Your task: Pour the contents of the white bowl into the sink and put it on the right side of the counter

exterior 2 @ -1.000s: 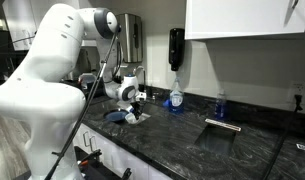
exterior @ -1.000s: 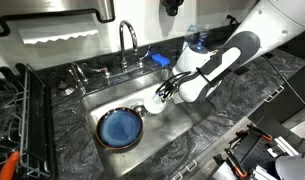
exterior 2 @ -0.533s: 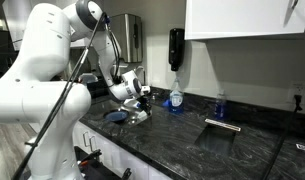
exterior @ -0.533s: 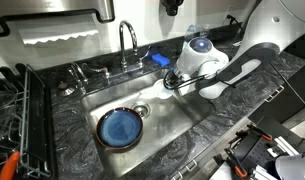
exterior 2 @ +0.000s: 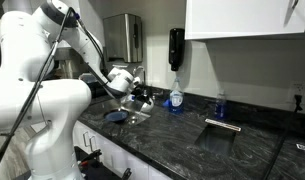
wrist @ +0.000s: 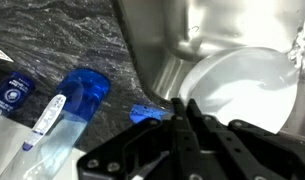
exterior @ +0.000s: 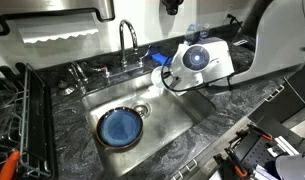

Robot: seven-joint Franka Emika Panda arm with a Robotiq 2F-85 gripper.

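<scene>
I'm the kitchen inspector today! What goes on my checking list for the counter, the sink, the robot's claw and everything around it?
Surface: dark marbled counter around a steel sink.
Job's things: white bowl held up by the sink's corner. Nothing seen inside it in the wrist view.
Clutter: blue plate lies in the sink beside the drain. A blue bottle and a blue sponge are on the counter.
Gripper: gripper appears shut on the bowl's rim.
Cables: black cable runs along the arm.
Surroundings: faucet, dish rack, white cabinet.
</scene>
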